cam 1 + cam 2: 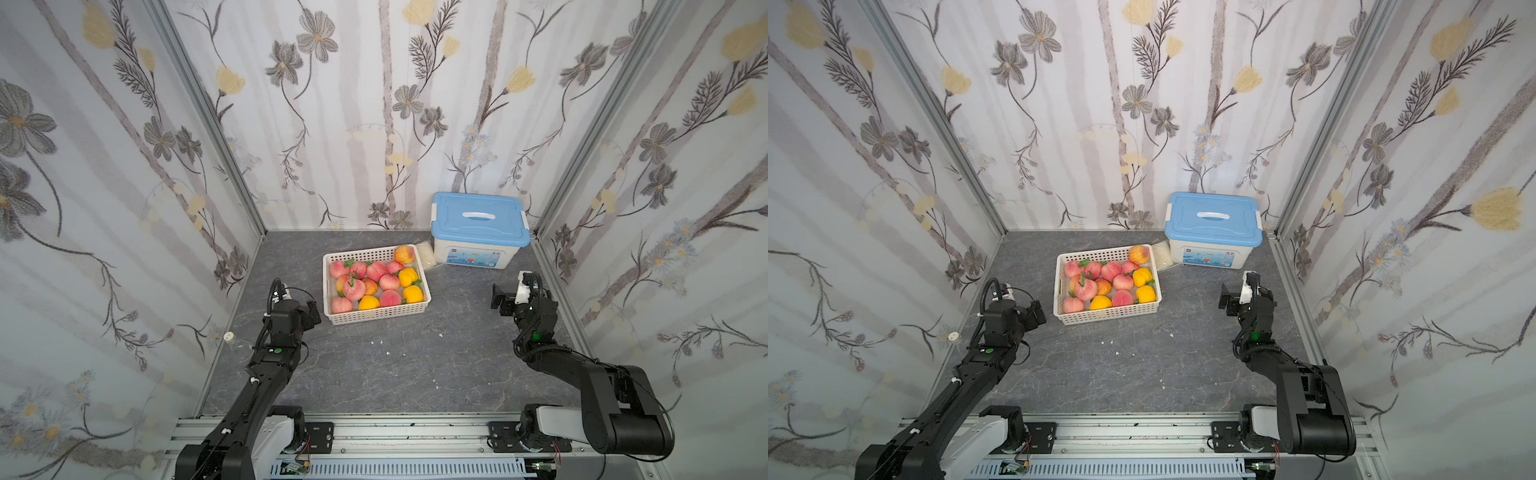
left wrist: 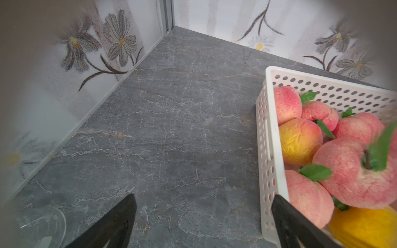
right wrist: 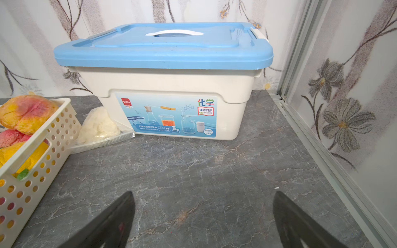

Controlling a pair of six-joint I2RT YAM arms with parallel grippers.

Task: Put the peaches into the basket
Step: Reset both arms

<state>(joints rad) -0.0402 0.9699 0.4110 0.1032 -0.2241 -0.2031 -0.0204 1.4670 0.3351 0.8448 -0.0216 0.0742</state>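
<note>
While your two arms flank the basket in both top views, the peaches all sit inside it, packed close. Most are pink, with a few orange-yellow ones on its right side. The basket stands mid-table, toward the back. Your left gripper is just beside the basket's near left corner. Your right gripper is well apart from it, near the front of the white box with blue lid. A small clear bag lies between basket and box. White crumbs dot the table in front of the basket.

Left wrist view: your left gripper has its fingers spread wide, with only bare table between them and nothing held. One finger overlaps the basket corner in the picture; you cannot tell whether it touches. Peaches are heaped against the perforated wall. A clear graduated vessel sits by the other finger.

Right wrist view: your right gripper is also spread wide and empty over bare table. The box stands straight ahead with its lid on. The bag lies at the box's corner, beside the basket. An orange-pink peach tops that end of the basket.
</note>
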